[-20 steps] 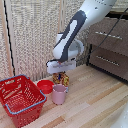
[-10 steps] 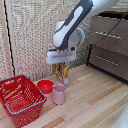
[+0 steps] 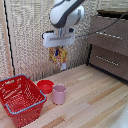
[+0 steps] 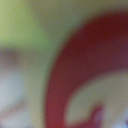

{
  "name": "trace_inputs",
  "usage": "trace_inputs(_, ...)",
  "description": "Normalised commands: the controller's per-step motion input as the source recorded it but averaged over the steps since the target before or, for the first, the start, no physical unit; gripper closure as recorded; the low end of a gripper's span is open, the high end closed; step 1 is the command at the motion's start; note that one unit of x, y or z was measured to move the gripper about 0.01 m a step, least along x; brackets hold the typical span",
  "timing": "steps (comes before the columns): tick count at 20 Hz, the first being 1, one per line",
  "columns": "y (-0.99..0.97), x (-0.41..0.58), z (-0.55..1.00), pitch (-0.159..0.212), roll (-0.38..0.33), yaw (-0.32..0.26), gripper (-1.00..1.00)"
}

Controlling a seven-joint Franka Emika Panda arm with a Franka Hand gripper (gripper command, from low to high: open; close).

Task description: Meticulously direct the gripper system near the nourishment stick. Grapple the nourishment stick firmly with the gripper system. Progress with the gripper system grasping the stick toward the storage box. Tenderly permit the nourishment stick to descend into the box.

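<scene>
High above the tabletop (image 3: 95, 95), fingers (image 3: 59, 46) are gripping the snack packet (image 3: 58, 55), which is dangling behind the pink cup (image 3: 59, 94). Basket (image 3: 20, 98) is sitting well left. Risk: packet swinging, slipping, landing in cup or red bowl (image 3: 45, 86).

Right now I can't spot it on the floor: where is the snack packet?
The snack packet hangs from the gripper in mid-air near the exterior view's centre, behind the pink cup.

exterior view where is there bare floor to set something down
Bare wood lies to the exterior view's right of the pink cup, toward the dresser. It is crowded on the left, where the red basket, red bowl and cup cluster.
</scene>
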Motion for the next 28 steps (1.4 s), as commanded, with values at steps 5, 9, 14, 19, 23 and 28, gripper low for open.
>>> trace_inputs(5,0.75,0.0,0.75,0.078,0.0,0.05,1.0)
trace_inputs(9,0.88,-0.056,0.51,0.012,0.0,0.005,1.0)
trace_inputs(14,0.94,-0.095,0.37,0.0,0.0,0.0,1.0)
trace_inputs(19,0.96,-0.152,0.15,0.0,0.0,0.0,1.0)
trace_inputs(23,0.97,-0.229,0.01,0.0,0.0,0.0,1.0)
trace_inputs(28,0.98,-0.252,-0.14,0.0,0.0,0.0,1.0)
